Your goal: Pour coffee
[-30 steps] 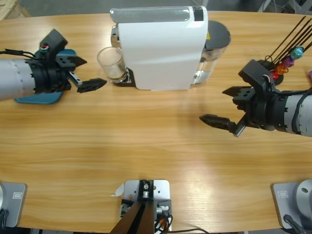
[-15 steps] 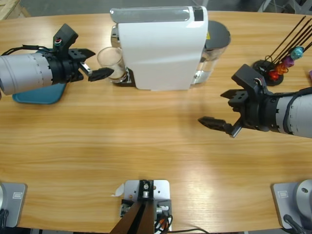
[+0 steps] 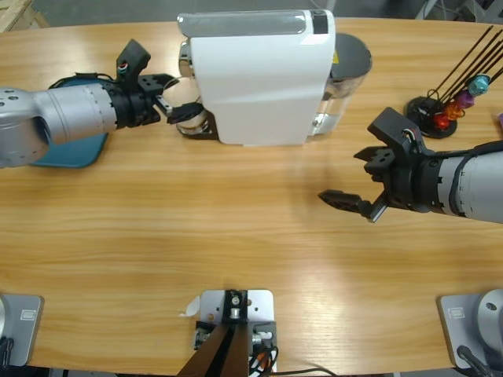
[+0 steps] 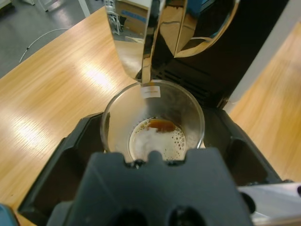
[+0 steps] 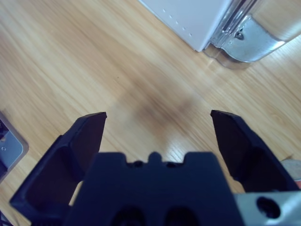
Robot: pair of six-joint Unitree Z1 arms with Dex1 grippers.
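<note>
- reaching in from the table's left edge, the left gripper (image 3: 174,107) sits at the front of the white coffee machine (image 3: 259,75), jaws spread wide w/ one on each side of a clear glass tumbler (image 4: 153,123)
- left wrist view: tumbler stands upright btwn the jaws, filling most of the gap; can't tell if the pads actually touch the glass
- coffee (image 4: 157,137) = shallow dark brown layer w/ pale foam at the tumbler's bottom, directly under the machine's chrome spout (image 4: 148,42)
- small white label sits on the tumbler's far rim
- teal tray (image 3: 67,149) lies under/behind the left forearm, near the table's left edge
- right gripper (image 3: 361,181) comes in from the right edge, over bare wooden table (image 3: 236,236) in front of the machine's right end, well apart from the tumbler
- its jaws gape wide, holding nothing; right wrist view shows only wood grain btwn them, w/ the machine's white corner & a chrome part beyond
- stand w/ thin dark rods & coloured beads (image 3: 452,106) sits near the far right, behind the right arm
</note>
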